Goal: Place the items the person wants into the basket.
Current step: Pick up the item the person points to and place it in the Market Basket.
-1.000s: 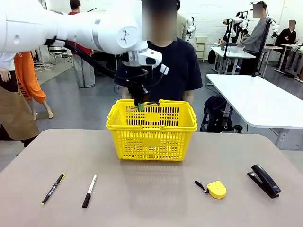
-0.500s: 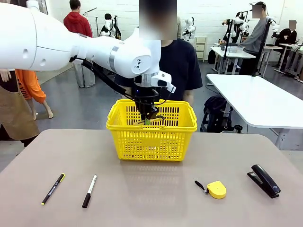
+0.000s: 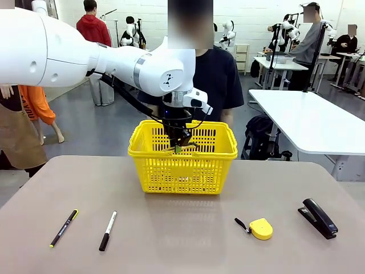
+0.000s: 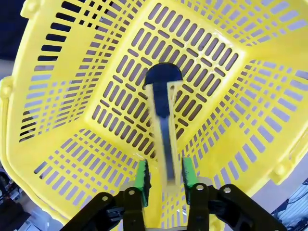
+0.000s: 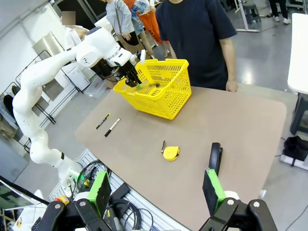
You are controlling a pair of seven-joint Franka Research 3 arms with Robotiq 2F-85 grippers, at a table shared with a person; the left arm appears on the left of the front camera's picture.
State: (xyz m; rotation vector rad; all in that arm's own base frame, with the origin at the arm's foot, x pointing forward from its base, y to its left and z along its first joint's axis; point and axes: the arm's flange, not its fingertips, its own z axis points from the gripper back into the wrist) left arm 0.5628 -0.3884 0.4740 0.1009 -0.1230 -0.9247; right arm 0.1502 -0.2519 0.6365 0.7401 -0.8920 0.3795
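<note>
Left gripper low inside basket for short drop: jaws spread, utility knife loose between them (blurred, likely falling); right gripper spread, parked clear

I work in a robotics lab: white worktables stand far right on a grey floor, people beside them, and cables coil under my table's near edge.

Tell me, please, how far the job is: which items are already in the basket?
Done: nothing lies settled in the basket yet. In hand: the utility knife, blurred, is between the open fingers of the left gripper inside the basket, apparently dropping. Left: the pen and the marker lie on the table, untouched.
</note>
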